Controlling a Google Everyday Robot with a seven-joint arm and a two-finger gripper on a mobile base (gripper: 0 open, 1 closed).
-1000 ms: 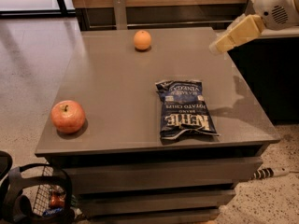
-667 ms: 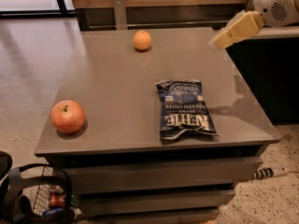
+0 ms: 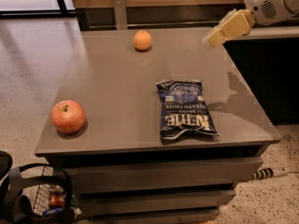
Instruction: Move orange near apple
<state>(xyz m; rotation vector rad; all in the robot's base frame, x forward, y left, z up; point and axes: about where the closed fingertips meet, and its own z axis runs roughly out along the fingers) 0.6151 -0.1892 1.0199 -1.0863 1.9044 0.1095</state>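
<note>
The orange (image 3: pixel 142 39) sits near the far edge of the grey table (image 3: pixel 117 83). The apple (image 3: pixel 68 116), pinkish-red with a dark stem, rests at the front left corner, far from the orange. The gripper (image 3: pixel 212 38) hangs in the air at the upper right, above the table's right side, well to the right of the orange and touching nothing.
A dark blue Kettle potato chips bag (image 3: pixel 183 108) lies flat on the front right of the table. A wire basket with a black strap (image 3: pixel 37 197) sits on the floor at the lower left. A dark counter (image 3: pixel 266 73) stands to the right.
The gripper has shifted slightly left toward the table. The orange, apple and chips bag have not moved.
</note>
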